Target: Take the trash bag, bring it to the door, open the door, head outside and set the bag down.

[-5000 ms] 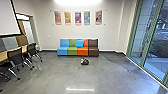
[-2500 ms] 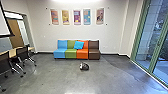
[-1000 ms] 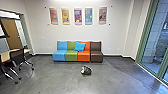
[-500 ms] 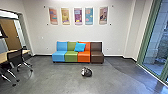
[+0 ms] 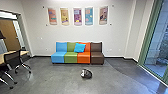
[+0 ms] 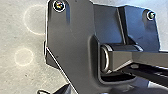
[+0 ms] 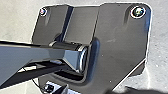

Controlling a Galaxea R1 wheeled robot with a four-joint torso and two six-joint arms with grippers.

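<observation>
In front of me the trash bag (image 5: 86, 74) lies on the grey floor (image 5: 50, 80), and it is dark, with a light patch on its left side. It is before the orange seat of the sofa (image 5: 71, 57), apart from it and on my side of it. The sofa stands near the far edge of the floor, along the wall (image 5: 117, 37), and it has 4 colours, which are from left to right blue, green, orange and brown. A blue cushion (image 5: 80, 47) leans at the place where the green and the orange backs meet. Above the sofa there are 5 colourful panels (image 5: 77, 16) in 1 row. At the left edge of the floor I see a table (image 5: 23, 52) with dark chairs (image 5: 12, 58) beside it, and farther back a brown door (image 5: 11, 37). At the right edge is tall glass (image 5: 157, 40) in a green frame (image 5: 146, 45). About my left gripper (image 6: 55, 91) I cannot tell if it is apart or together, and about my right gripper (image 7: 57, 89) I cannot tell this either.
</observation>
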